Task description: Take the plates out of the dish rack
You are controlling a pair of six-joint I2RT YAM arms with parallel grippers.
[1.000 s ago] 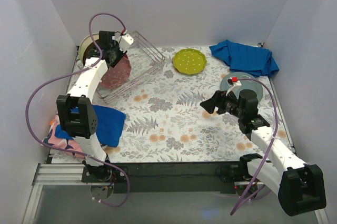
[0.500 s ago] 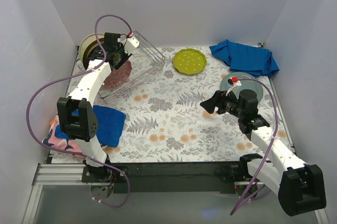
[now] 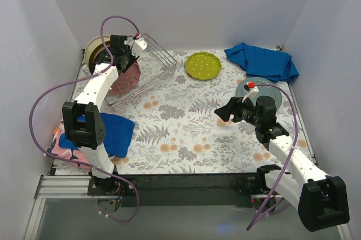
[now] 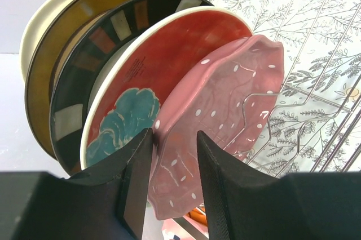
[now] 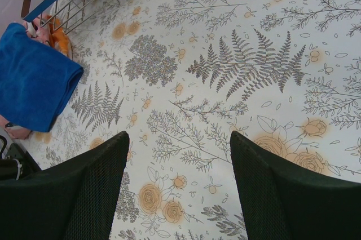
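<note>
Crowding the pink plate (image 4: 225, 110): floral plate (image 4: 163, 65) behind, rack wires (image 3: 161, 62) beside

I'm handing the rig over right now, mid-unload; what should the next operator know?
Left gripper: fingers shut on the pink plate's rim, plate standing in the dish rack.
Right gripper: open, empty, above the table.
Done: lime-green plate and grey plate lie on the table.
Left: lift out the pink plate, then the floral plate and three behind it.
</note>
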